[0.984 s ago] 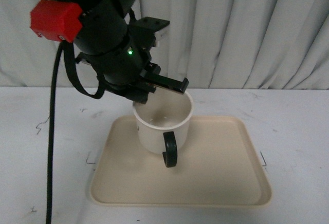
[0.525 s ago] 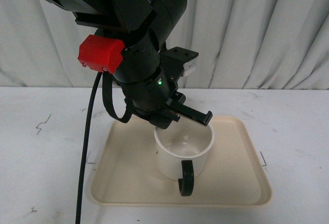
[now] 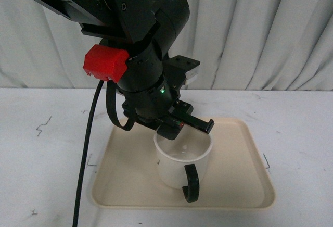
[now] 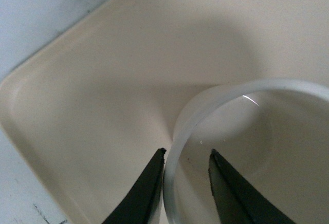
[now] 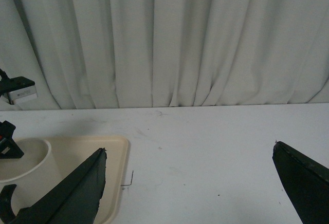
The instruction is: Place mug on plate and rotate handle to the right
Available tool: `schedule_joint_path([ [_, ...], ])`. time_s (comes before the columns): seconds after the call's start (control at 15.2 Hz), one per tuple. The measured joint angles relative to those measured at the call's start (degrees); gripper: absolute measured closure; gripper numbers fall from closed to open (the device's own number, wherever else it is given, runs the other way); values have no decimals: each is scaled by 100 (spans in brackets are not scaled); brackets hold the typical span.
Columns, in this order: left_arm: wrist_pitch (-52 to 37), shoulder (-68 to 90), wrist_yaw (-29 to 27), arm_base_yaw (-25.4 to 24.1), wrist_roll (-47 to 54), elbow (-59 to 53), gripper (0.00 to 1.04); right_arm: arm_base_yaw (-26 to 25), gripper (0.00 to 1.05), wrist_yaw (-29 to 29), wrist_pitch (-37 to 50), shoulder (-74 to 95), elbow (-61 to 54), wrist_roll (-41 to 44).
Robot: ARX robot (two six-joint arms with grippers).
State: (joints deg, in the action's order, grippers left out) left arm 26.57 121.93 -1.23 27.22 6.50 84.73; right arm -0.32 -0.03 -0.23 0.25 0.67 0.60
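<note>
Jaws on the left gripper [image 3: 179,129] are opening on the mug [image 3: 182,165], one finger [image 4: 146,196] outside the wall and the other inside, with the white rim loose between them on the mug's far-left side. The mug looks about upright, over the middle of the plate [image 3: 117,196] and closer to the plate's near rim. Can't honestly tell if its base is fully down on the plate or just above it. The handle [image 3: 191,183] points toward the bench's front edge, so straight at the robot, not off to the right side.

The plate sits around the middle of the white bench [image 3: 41,149], its near rim close to the front edge. The left arm has a red block [image 3: 105,64] on it and a black cable [image 3: 86,154] dangling down toward the front-left corner.

The right gripper [image 5: 187,183] hangs above the right part of the bench, fingers spread wide with nothing between them, well clear of the plate. Pale curtain [image 5: 180,39] runs along the back edge.
</note>
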Motion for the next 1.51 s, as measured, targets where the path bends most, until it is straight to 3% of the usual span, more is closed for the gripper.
schedule_joint_path([
  [0.13,-282,-306,-26,-114,2,-278,56,0,6,0,0,0,0,0],
  [0.39,-1786,-2212,-55,-715,109,-1381,13,0,6,2,0,0,0,-2],
  [0.46,-3654,-2382,-710,-708,-48,-1882,15,2,6,-2,7,0,0,0],
  [0.52,-6345,-2658,-1569,-809,-424,-3886,39,0,6,2,-4,0,0,-2],
  [0.59,-8376,-4190,-1178,-1523,-614,-5796,86,0,6,0,0,0,0,-2],
  [0.66,-8231,-4878,-756,-1860,-629,-6926,103,0,6,0,0,0,0,-2],
  [0.92,-7840,-6081,-407,-2184,-629,-7676,103,0,6,0,0,0,0,-2],
  [1.11,-7740,-6343,-372,-2243,-629,-7772,103,0,6,0,0,0,0,0],
  [1.25,-8126,-6336,-345,-2275,-629,-7917,103,0,6,0,-2,0,0,-2],
  [1.51,-7899,-6476,39,-2621,-627,-8102,103,0,6,0,2,0,0,0],
])
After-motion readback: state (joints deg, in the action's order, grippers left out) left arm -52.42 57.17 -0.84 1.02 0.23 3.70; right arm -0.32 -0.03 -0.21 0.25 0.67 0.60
